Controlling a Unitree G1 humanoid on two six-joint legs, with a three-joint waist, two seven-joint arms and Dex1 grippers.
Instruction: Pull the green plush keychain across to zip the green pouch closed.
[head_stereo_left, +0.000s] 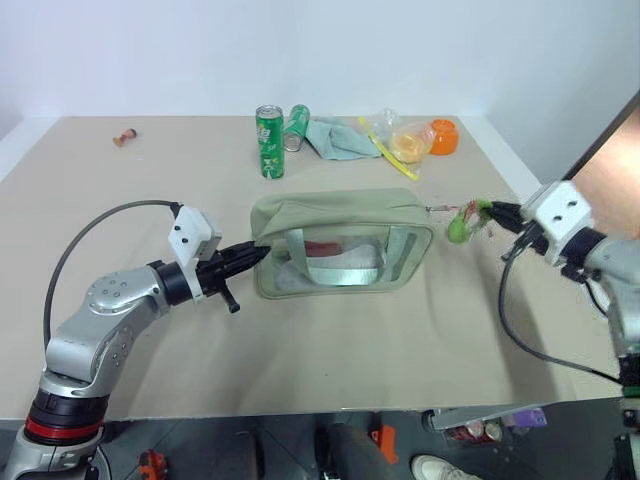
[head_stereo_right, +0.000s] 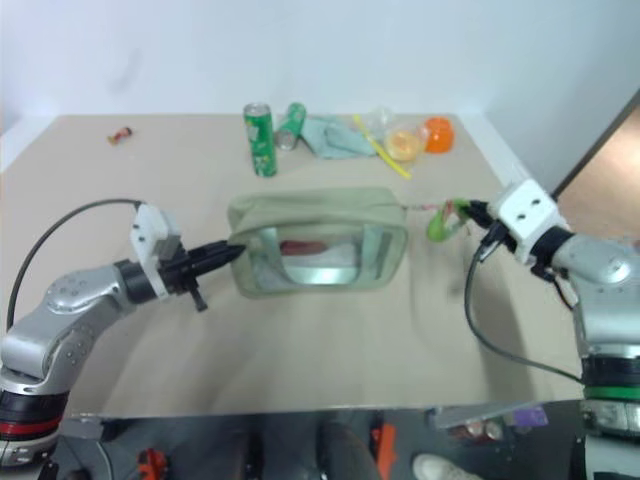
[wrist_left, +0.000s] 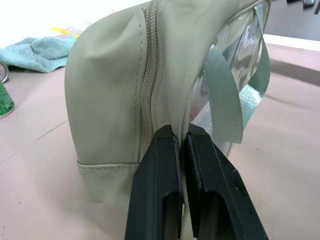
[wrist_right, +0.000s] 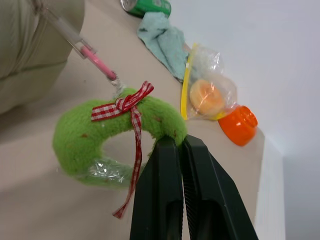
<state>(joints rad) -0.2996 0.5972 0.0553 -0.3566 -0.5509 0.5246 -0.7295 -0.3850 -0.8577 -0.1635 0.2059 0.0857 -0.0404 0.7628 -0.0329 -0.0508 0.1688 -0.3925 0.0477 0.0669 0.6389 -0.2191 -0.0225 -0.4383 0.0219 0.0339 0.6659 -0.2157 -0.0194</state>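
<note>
My right gripper (wrist_right: 180, 142) is clamped on the green plush keychain (wrist_right: 107, 145), just off the right end of the green pouch (head_stereo_left: 340, 240). My left gripper (wrist_left: 181, 145) pinches the opposite end; the zipper runs between them.

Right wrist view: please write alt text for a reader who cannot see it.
The right end effector is shut on the green plush keychain, a fuzzy ring with a red checked bow, corded to the green pouch. Behind lie a teal cloth, a plastic bag and an orange cap.
</note>
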